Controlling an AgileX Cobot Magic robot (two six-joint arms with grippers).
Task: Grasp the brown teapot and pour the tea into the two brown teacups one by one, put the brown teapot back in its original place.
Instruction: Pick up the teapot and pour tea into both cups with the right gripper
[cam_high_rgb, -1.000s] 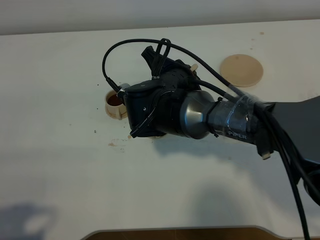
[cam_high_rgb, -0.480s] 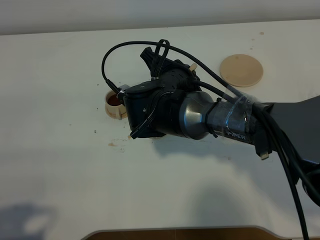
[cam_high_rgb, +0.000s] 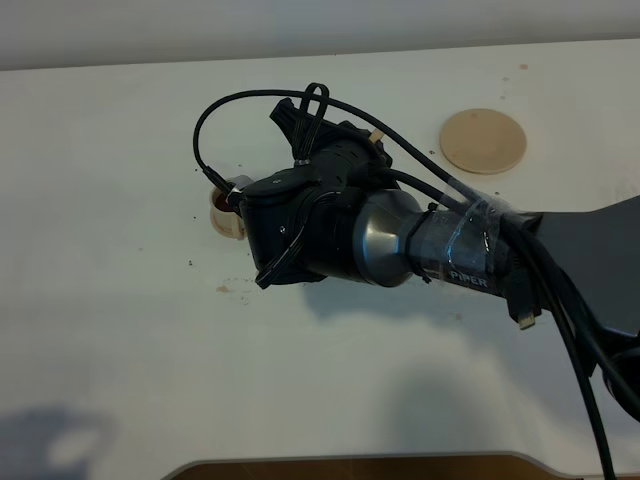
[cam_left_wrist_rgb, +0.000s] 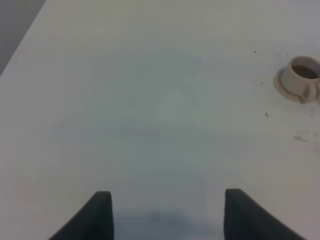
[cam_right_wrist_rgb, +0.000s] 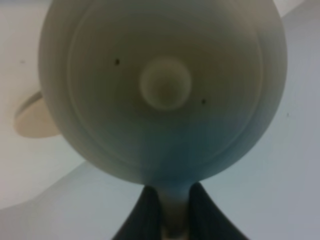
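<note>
The brown teapot (cam_right_wrist_rgb: 165, 85) fills the right wrist view from above, knobbed lid in the middle. My right gripper (cam_right_wrist_rgb: 172, 202) is shut on its straight handle. In the high view my right arm (cam_high_rgb: 380, 235) reaches across the middle and hides the teapot. One brown teacup (cam_high_rgb: 224, 214) peeks out at the arm's left edge. In the left wrist view that teacup (cam_left_wrist_rgb: 299, 78) stands on its saucer with dark tea (cam_left_wrist_rgb: 305, 71) in it. My left gripper (cam_left_wrist_rgb: 167, 212) is open over bare table, far from the cup. The other teacup is hidden. The original place, a flat tan disc (cam_high_rgb: 483, 140), lies bare at the back right.
The white table (cam_high_rgb: 120, 330) carries a few small brown specks and stains near the cup. A pale-tan rim (cam_right_wrist_rgb: 30, 120) shows behind the teapot in the right wrist view; I cannot tell what it belongs to. The right arm's cables (cam_high_rgb: 560, 300) trail to the right.
My right arm has shifted a little to the left with the teapot. It now covers a little more of the teacup, and some tea still shows in it.
</note>
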